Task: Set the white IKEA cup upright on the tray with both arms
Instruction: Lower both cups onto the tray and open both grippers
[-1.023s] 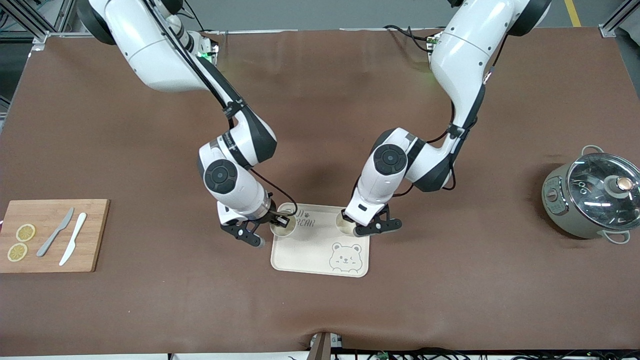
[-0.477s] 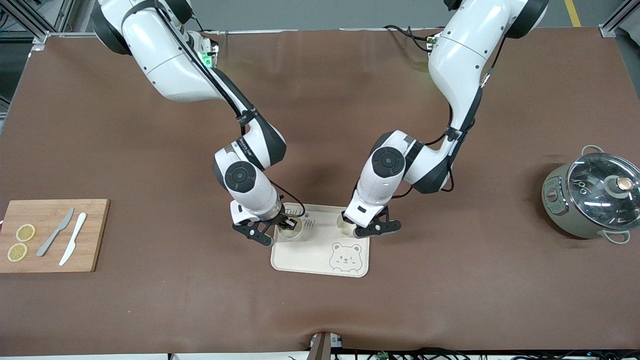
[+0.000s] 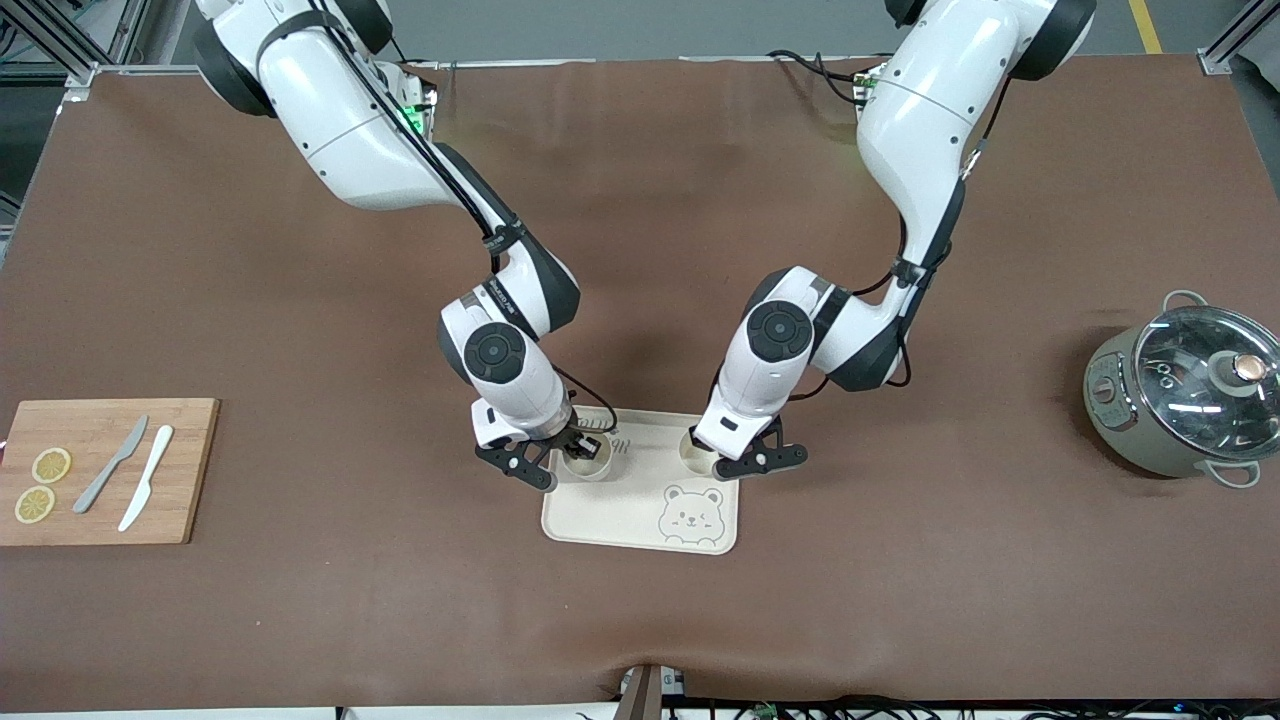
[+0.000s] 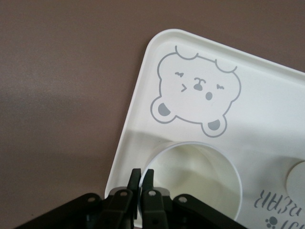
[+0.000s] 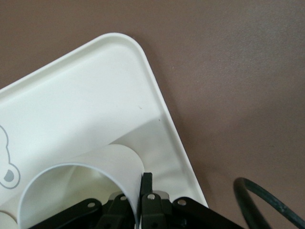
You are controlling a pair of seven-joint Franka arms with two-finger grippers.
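The cream bear tray [image 3: 640,520] lies mid-table. Two white cups are upright at the tray's edge farther from the front camera. My right gripper [image 3: 566,456] is shut on the rim of one cup [image 3: 587,463] at the corner toward the right arm's end. In the right wrist view its fingers [image 5: 147,183] pinch the cup wall [image 5: 95,167] over the tray [image 5: 86,95]. My left gripper [image 3: 716,464] is shut on the rim of the other cup [image 3: 697,452]. In the left wrist view its fingers [image 4: 148,179] pinch that cup [image 4: 200,186] beside the bear face [image 4: 198,90].
A wooden cutting board [image 3: 190,470] with two lemon slices [image 3: 42,485] and two knives [image 3: 130,478] lies toward the right arm's end. A grey pot with a glass lid [image 3: 1185,395] stands toward the left arm's end.
My right arm has moved its cup slightly inward at the tray's corner, toward the left arm's end. My left gripper has shifted slightly with its cup.
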